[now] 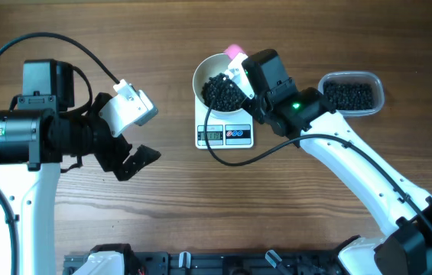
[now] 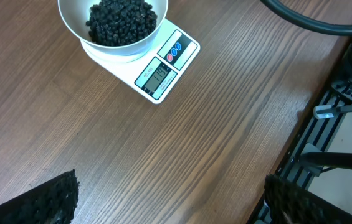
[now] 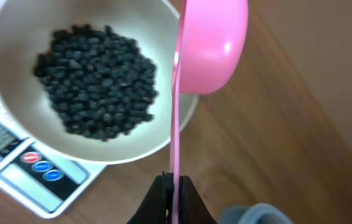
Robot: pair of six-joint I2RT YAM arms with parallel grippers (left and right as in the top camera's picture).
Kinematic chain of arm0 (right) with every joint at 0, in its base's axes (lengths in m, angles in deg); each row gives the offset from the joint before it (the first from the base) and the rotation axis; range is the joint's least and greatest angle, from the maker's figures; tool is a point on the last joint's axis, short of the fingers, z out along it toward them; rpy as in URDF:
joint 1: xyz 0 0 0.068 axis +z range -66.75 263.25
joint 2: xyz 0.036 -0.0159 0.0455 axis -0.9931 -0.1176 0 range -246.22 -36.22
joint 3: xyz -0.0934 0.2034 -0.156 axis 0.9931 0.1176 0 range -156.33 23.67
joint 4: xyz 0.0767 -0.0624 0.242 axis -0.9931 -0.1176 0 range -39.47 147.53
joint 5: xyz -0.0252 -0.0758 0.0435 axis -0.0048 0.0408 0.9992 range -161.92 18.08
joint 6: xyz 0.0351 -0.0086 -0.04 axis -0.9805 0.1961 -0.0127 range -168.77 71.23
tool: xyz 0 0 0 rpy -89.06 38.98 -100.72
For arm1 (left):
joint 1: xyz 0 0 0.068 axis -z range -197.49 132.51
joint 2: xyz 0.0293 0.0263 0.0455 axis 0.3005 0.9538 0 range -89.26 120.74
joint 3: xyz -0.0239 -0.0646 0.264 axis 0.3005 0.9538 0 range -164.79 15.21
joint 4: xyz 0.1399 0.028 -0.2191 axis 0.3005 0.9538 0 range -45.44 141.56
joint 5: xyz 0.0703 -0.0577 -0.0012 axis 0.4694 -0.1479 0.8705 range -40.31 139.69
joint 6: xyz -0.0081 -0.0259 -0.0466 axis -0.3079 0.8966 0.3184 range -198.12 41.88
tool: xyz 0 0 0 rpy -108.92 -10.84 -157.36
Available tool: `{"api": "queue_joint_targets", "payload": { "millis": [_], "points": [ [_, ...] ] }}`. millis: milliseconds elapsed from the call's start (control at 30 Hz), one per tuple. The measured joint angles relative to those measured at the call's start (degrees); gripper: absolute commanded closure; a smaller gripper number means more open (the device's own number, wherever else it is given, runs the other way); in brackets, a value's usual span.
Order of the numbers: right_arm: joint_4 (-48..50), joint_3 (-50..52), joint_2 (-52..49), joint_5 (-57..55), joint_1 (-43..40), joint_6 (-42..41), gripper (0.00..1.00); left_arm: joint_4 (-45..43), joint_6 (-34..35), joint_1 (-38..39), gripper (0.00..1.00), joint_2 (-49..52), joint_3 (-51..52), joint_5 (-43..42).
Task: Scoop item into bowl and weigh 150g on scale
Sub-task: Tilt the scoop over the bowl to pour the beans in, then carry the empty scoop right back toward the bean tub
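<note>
The white bowl (image 1: 214,75) sits squarely on top of the small white kitchen scale (image 1: 225,135), near the middle of the wooden surface (image 1: 200,206). A dark heap of tiny black beans (image 2: 121,20) fills the bottom of the bowl. The scale's front edge pokes out from under the bowl, showing its grey display (image 2: 156,77) and a couple of small round buttons (image 2: 174,51) just beside it. Digits are lit on the display, but I cannot read them with any confidence. The right pincer (image 3: 173,186) is closed tight on the thin handle of a pink scoop (image 3: 213,43). The scoop is turned on its side, so from the wrist view the handle shows edge-on as a narrow pink line. Its rounded cup hangs at the bowl's far rim with its back facing that camera, so I cannot tell whether any beans are inside it. The right arm reaches in from the lower right and partly covers the bowl's right side when seen from overhead. To the right of the scale and clear of it stands a clear plastic tub (image 1: 353,93) holding more of the same black beans. The left pincer (image 2: 176,202) hovers over bare wood well to the left of the scale. Its two dark fingers are spread wide apart, gripping nothing.
</note>
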Motion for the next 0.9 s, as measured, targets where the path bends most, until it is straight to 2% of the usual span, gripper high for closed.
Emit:
{"api": "queue_joint_targets", "payload": {
  "millis": [100,233,500,700,900],
  "points": [
    [0.98,0.0,0.0,-1.46,0.0,-0.17,0.96,0.0,0.0,0.0,0.0,0.0,0.0,0.02],
    [0.09,-0.04,0.11,-2.08,-0.37,-5.03,0.96,0.0,0.0,0.0,0.0,0.0,0.0,0.0],
    [-9.86,-0.26,6.38,-2.03,-5.7,-16.41,0.96,0.0,0.0,0.0,0.0,0.0,0.0,0.0],
    [-21.2,-1.22,14.86,-0.15,-15.76,-22.93,0.96,0.02,0.0,0.0,0.0,0.0,0.0,0.0],
    [-30.36,-1.42,15.78,0.81,-25.09,-23.23,0.96,0.0,0.0,0.0,0.0,0.0,0.0,0.02]
  ]
}}
